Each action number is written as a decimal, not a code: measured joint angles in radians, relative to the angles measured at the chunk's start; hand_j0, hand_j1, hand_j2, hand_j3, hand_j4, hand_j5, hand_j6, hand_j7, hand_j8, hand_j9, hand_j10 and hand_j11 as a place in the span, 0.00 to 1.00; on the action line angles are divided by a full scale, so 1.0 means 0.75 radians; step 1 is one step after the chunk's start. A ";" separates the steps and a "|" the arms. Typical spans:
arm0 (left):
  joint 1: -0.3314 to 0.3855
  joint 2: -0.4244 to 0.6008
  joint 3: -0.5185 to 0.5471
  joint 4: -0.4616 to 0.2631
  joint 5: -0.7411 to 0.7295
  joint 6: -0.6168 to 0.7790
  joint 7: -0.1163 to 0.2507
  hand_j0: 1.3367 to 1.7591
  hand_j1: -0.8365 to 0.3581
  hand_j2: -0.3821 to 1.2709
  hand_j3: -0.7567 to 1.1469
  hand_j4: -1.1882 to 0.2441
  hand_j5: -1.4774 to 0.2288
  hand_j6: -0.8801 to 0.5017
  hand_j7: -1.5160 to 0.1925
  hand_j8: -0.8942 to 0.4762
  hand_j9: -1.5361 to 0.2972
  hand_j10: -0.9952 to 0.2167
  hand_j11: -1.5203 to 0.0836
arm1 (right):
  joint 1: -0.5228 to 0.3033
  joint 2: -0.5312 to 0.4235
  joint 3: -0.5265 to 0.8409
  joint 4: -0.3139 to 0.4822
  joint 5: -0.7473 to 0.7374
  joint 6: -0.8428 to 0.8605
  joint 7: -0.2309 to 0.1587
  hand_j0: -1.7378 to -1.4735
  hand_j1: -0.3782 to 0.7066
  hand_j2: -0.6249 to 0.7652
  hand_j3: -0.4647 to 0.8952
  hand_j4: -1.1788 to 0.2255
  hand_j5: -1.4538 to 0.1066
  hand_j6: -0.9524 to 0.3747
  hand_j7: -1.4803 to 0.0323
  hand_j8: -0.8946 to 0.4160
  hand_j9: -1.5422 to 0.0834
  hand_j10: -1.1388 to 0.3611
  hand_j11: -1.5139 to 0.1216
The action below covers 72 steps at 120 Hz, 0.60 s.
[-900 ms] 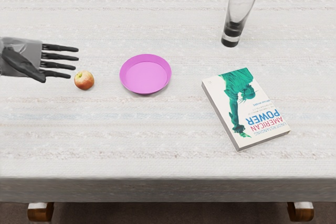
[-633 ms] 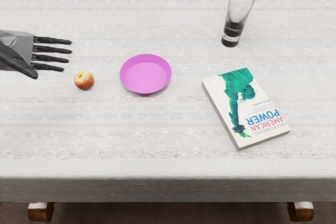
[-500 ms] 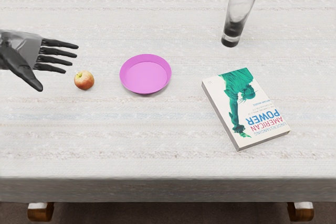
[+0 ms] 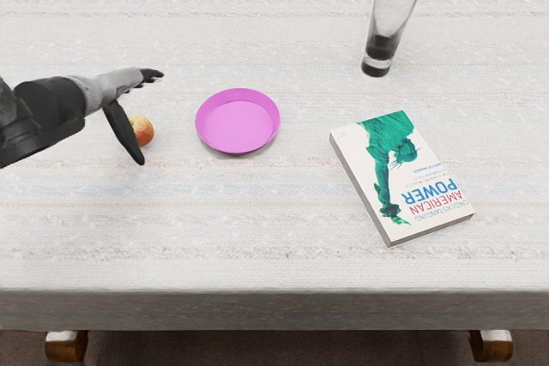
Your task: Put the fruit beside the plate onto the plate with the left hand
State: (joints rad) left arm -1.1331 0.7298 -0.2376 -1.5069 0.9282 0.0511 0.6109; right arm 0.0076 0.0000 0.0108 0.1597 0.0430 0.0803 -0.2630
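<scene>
A small red-yellow apple (image 4: 143,130) lies on the table just left of the pink plate (image 4: 238,120). My left hand (image 4: 130,109) reaches in from the left edge and now hangs over the apple. Its fingers point right past the fruit's far side and the thumb (image 4: 127,136) stretches down in front of it, covering the apple's left part. The hand is open and I see no grasp on the fruit. The plate holds nothing.
A green and white book (image 4: 401,175) lies right of the plate. A tall clear glass (image 4: 392,11) stands at the back right. The table's front edge runs along the bottom of the view.
My left hand has moved right and turned, from left of the apple to over it, with the thumb now in front of the fruit. The apple and plate have not moved.
</scene>
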 joint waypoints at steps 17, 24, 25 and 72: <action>0.013 -0.061 0.169 0.059 0.117 0.240 0.000 0.76 0.95 0.24 0.40 0.79 0.83 0.60 0.85 0.61 0.80 0.78 0.91 | 0.000 0.000 0.000 0.000 0.000 0.000 0.000 0.30 0.03 0.45 0.34 0.84 0.93 0.72 0.98 0.68 0.95 0.76 0.93; 0.040 -0.075 0.203 0.083 0.139 0.296 0.000 0.76 0.94 0.24 0.40 0.79 0.82 0.59 0.84 0.61 0.80 0.77 0.90 | 0.000 0.000 0.000 0.000 0.000 0.000 -0.001 0.30 0.03 0.45 0.34 0.84 0.93 0.72 0.98 0.68 0.95 0.76 0.93; 0.041 -0.080 0.207 0.086 0.141 0.303 0.000 0.76 0.94 0.24 0.40 0.79 0.82 0.59 0.84 0.61 0.80 0.77 0.90 | 0.000 0.000 0.000 0.000 0.000 0.000 0.000 0.30 0.03 0.45 0.34 0.84 0.93 0.72 0.98 0.68 0.95 0.76 0.93; 0.065 -0.206 0.248 0.278 0.174 0.380 0.000 0.76 0.80 0.26 0.40 0.69 0.72 0.49 0.74 0.51 0.70 0.66 0.79 | 0.000 0.000 0.000 0.000 0.000 -0.001 0.000 0.30 0.03 0.45 0.34 0.84 0.93 0.72 0.98 0.68 0.95 0.76 0.93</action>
State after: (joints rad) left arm -1.0845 0.5753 -0.0513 -1.2985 1.0588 0.3362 0.6109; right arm 0.0077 0.0000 0.0109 0.1595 0.0430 0.0798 -0.2626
